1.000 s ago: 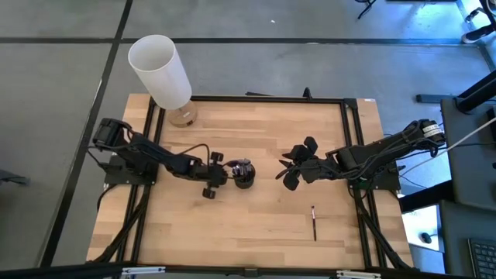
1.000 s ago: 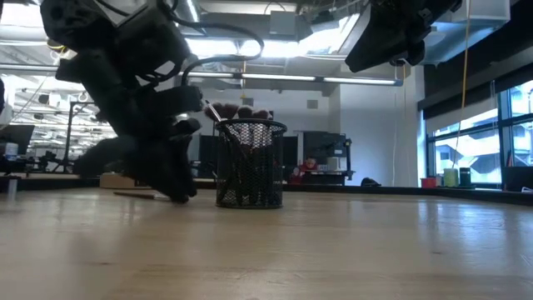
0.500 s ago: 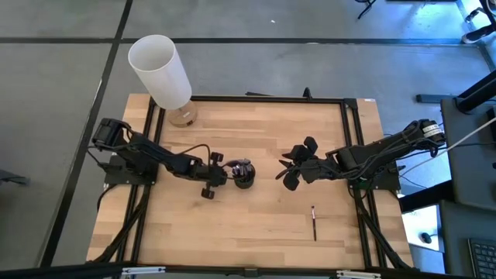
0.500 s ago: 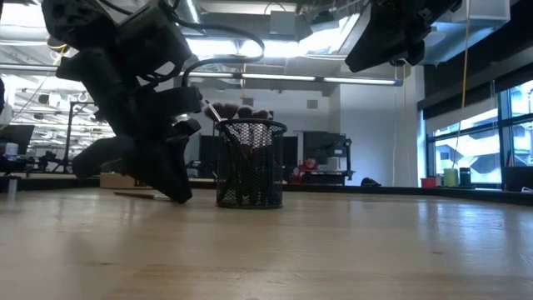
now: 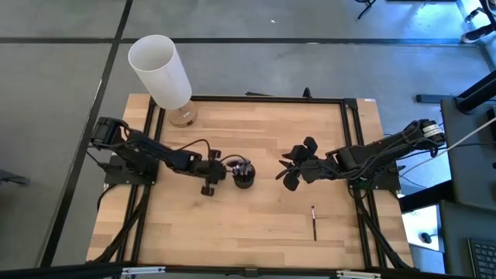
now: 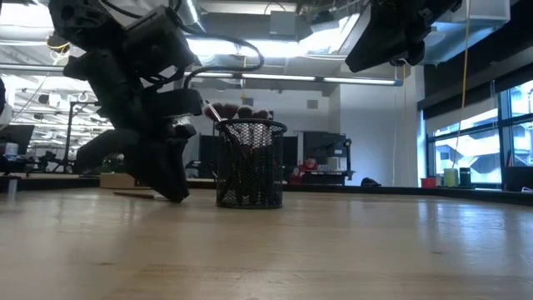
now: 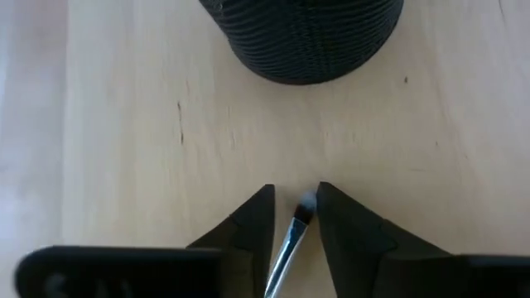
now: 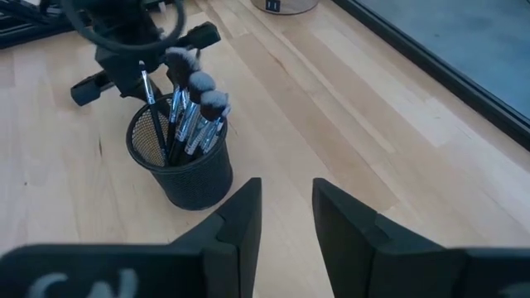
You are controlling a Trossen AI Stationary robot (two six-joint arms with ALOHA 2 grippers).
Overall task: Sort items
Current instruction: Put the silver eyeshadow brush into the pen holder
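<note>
A black mesh cup (image 5: 244, 177) stands near the table's middle and holds several makeup brushes (image 8: 192, 108), bristles up. One more brush (image 5: 314, 222) lies flat on the wood toward the near right. My left gripper (image 5: 210, 173) is just left of the cup, tipped down at the table, closing around a thin brush (image 7: 288, 244). My right gripper (image 5: 290, 169) hovers high to the right of the cup, part open and holding nothing. My left gripper has the thin brush between its two part-open fingers (image 7: 252, 228). The brush lies along the fingers, and its silver ferrule and small bristle tip (image 7: 304, 204) sit just short of their ends. The fingers come from above, slanting down toward the table beside the cup.
A tall white cylinder (image 5: 159, 68) stands at the far left corner on a round tan base (image 5: 184, 116). A black frame (image 5: 353, 139) runs around the tabletop. Bare wood (image 5: 256, 225) lies between the cup and the near edge.
My left arm has shifted its gripper slightly, closing around the brush. The right arm, the cup and the loose brush have kept still.
</note>
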